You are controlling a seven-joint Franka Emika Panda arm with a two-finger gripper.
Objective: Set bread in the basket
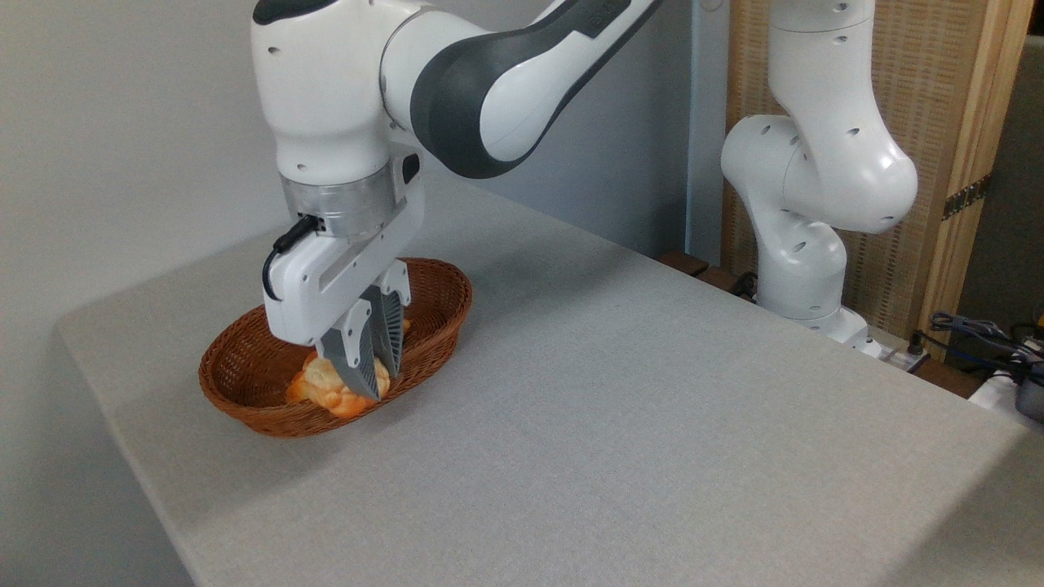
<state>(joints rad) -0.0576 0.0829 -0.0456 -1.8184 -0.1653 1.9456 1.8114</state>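
Observation:
The reddish-brown wicker basket (245, 367) sits near the table's left end. Above it, over the near rim, hangs the bread (322, 383), a small golden bun with orange sides. My gripper (382, 383) reaches steeply down over the basket. Its two grey fingers stand close together, pinching the right part of the bun. The nearer finger (359, 363) covers part of the bun. A sliver of orange shows just behind the farther finger (394, 326). The bun is held up at the basket's near rim, not yet resting on its floor.
A grey cloth-covered table (620, 408) runs to the right of the basket. The arm's white base (807, 269) stands past the far right edge, in front of a woven screen. Cables (979, 334) lie at the far right. A pale wall is close behind the basket.

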